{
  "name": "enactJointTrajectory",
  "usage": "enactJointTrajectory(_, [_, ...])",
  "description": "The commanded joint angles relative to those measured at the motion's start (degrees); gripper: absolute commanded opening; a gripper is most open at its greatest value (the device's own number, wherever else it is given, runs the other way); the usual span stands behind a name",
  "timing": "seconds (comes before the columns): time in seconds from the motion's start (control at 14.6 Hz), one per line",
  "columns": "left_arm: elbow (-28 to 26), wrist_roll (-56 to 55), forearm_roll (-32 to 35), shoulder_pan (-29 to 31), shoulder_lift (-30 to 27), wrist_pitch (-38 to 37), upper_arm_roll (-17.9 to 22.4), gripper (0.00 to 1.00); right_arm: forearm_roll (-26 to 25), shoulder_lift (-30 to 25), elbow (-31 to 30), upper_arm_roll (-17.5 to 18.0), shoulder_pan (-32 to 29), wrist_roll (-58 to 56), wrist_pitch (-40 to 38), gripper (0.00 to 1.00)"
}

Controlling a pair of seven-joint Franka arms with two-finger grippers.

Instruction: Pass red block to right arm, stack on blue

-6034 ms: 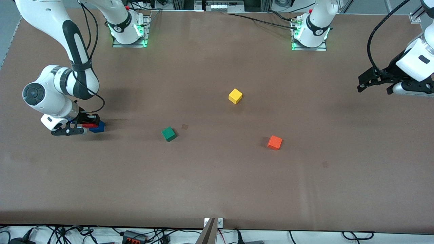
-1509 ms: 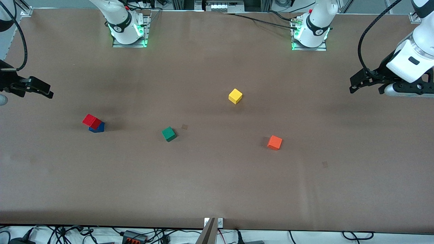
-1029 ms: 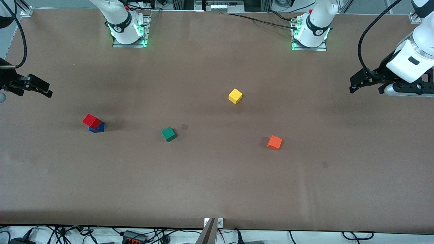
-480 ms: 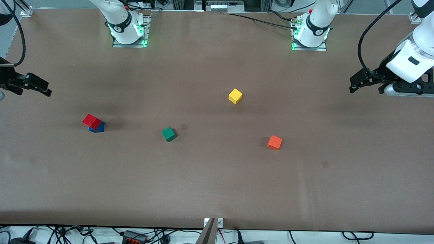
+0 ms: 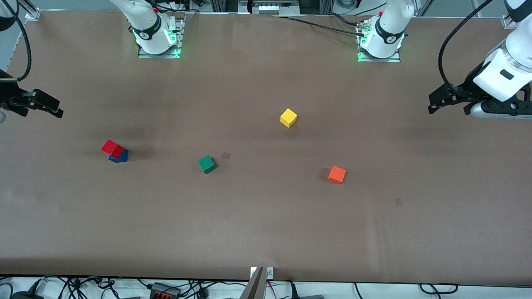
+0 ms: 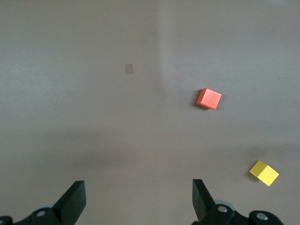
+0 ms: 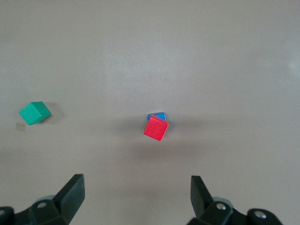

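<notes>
Red block's on the blue, both my grippers are up and empty

The red block (image 5: 112,148) sits twisted on the blue cube (image 5: 121,157) at the right arm's end. My right gripper (image 5: 39,106) and left gripper (image 5: 449,99) hang wide open over the table (image 5: 266,232) edges, holding nothing.

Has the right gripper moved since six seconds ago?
Yes. The right gripper left the red block on the blue, rising toward the table's right-arm end.
</notes>
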Motion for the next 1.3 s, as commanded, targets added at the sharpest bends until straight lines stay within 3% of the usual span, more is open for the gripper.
enactJointTrajectory(0.0, [2.10, -0.12, 0.23, 0.15, 0.96, -1.76, 0.01, 1.00, -0.84, -0.80, -0.23, 0.84, -1.38, 0.15, -0.67, 1.00])
enactJointTrajectory(1.23, [2.10, -0.21, 0.23, 0.15, 0.96, -2.46, -0.25, 1.00, -1.10, -1.07, 0.12, 1.37, -0.51, 0.42, -3.48, 1.00])
